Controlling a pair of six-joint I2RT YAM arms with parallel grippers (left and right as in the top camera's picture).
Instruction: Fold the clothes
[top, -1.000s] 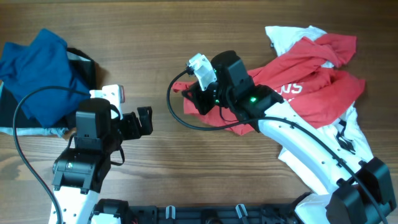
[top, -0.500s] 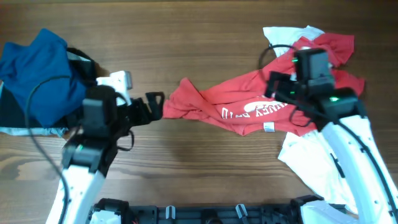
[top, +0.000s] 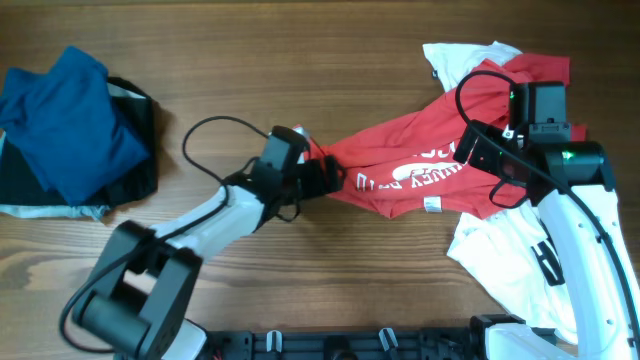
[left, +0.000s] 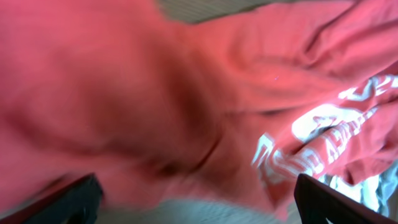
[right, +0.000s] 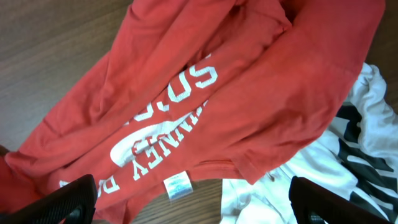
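Right pincer shifted rightward, left pincer (top: 328, 178) followed, spread over the red shirt's end

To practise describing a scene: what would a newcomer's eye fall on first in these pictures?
The red shirt with white lettering, stretched across the middle and right of the wooden table, strikes first. The left arm reaches to its left end, and a white garment lies partly under it at the right. A blue garment is heaped at the far left.
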